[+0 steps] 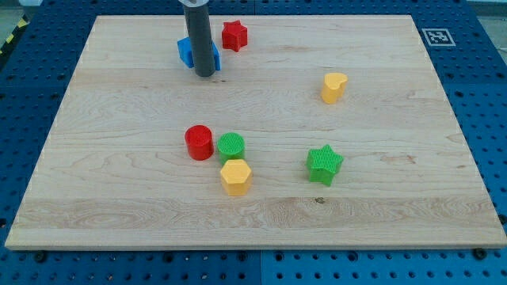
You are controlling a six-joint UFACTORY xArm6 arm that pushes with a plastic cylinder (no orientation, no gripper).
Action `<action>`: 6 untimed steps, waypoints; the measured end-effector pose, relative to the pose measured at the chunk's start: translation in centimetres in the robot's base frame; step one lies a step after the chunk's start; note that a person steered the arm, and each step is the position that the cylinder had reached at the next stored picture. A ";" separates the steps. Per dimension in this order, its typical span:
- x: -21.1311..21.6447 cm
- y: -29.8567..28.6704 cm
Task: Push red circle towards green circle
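Note:
The red circle (199,142) stands left of the board's middle. The green circle (231,146) is just to its right, a narrow gap between them. My tip (205,74) is near the view's top, well above both circles. It stands in front of a blue block (190,51) and hides part of it, so I cannot make out the blue block's shape.
A yellow hexagon (236,176) sits right below the green circle. A green star (324,164) lies to the right. A yellow heart (333,87) is at the upper right. A red star (234,35) is near the top edge of the wooden board (95,198).

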State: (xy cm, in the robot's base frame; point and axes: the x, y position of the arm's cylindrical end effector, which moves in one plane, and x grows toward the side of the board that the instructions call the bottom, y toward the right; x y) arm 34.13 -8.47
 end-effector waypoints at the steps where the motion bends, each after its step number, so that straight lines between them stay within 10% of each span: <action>1: 3.8 -0.9; 4: 19.2 -2.8; 6: 15.5 -2.3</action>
